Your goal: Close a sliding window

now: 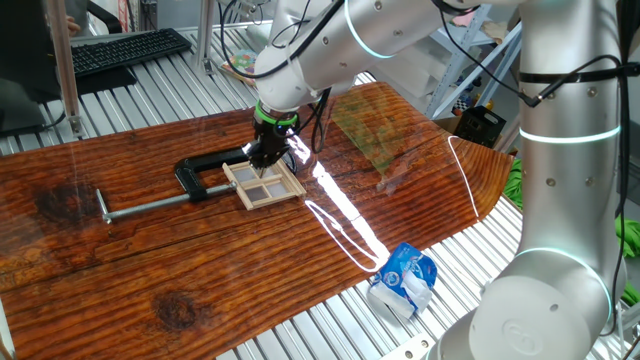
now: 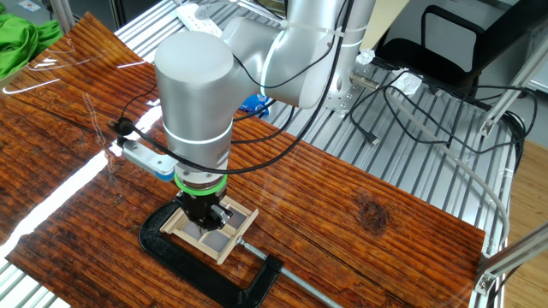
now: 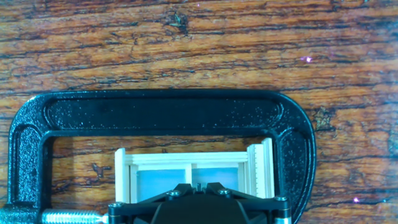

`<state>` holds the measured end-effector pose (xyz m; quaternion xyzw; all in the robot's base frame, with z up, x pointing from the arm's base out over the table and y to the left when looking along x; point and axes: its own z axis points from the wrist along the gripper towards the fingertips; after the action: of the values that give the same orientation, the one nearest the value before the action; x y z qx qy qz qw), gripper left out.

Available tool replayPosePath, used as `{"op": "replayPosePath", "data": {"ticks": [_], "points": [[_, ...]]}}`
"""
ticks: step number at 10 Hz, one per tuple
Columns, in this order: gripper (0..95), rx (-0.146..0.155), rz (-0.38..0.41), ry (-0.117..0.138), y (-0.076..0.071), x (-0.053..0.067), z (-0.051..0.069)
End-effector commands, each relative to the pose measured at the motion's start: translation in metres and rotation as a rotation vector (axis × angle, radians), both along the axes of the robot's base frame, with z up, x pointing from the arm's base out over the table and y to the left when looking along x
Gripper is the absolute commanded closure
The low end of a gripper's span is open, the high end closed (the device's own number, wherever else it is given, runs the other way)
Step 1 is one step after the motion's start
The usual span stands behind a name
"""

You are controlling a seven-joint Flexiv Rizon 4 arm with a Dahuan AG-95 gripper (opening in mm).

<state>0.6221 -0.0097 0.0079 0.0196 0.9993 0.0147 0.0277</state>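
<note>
The big silver arm (image 2: 199,94) bends down over the brown wooden counter (image 1: 150,270) so its hand can come straight down on the work. The black clamp (image 3: 168,115) lies flat on the counter and wraps around the sliding window (image 1: 264,183), with its long silver rod (image 1: 145,207) sticking out to one side; I think it is there to keep the window from skidding away when it gets pushed. The sliding window is small and pale, and it lies flat inside the clamp, near the middle of the counter. The fingers (image 2: 205,217) sit right on top of the window, over its panes. The fingers are closed together, but I cannot tell if they grip anything, because the hand gets in the way. My guess is they are low like this so they can push the small sliding pane shut
</note>
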Motion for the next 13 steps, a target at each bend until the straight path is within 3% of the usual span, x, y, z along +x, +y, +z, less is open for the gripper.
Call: {"op": "replayPosePath", "data": {"ticks": [1, 7, 13], "points": [[95.0, -0.001, -0.005, -0.001, 0.001, 0.0, 0.0], [95.0, -0.008, 0.01, 0.001, 0.0, 0.0, 0.002], [95.0, -0.016, 0.005, 0.007, -0.011, 0.003, 0.021]]}}
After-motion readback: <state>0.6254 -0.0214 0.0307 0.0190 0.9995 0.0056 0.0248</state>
